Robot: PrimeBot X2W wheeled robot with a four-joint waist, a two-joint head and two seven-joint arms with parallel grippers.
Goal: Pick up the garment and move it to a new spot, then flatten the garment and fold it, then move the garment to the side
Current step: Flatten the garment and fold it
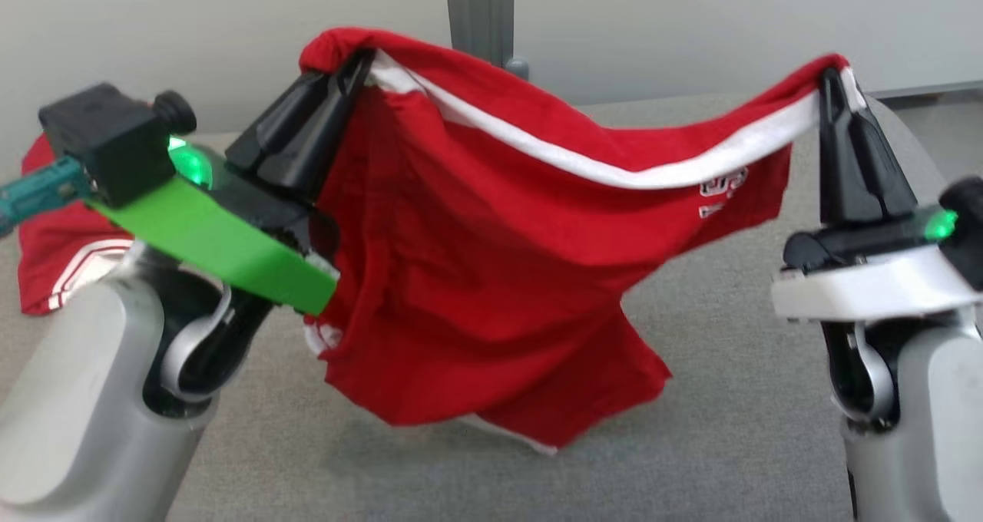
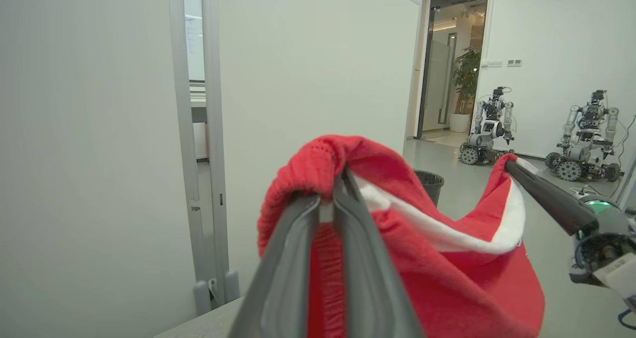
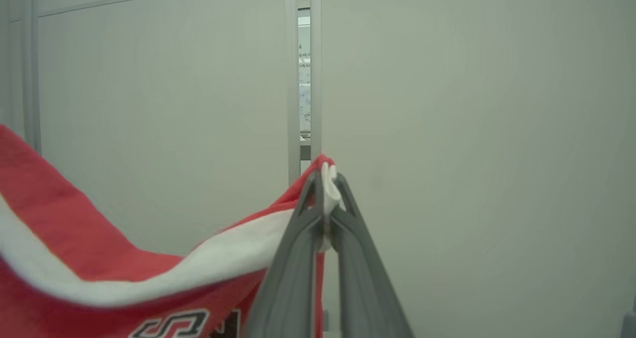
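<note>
red garment (image 1: 476, 261) hangs over the grey table (image 1: 729, 430), its white-trimmed edge strung between both grippers | left gripper (image 1: 357, 65) raised, fingers slanting up, clamped on one end | right gripper (image 1: 831, 80) upright, pinching the other end

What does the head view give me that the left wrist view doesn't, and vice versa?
Head view: the garment hanging down toward the grey table, and a second red garment lying at its left. Left wrist view: two parked robots, a black bin and a potted plant. Both: the garment strung between the left gripper and right gripper, each shut on its white-trimmed edge.
</note>
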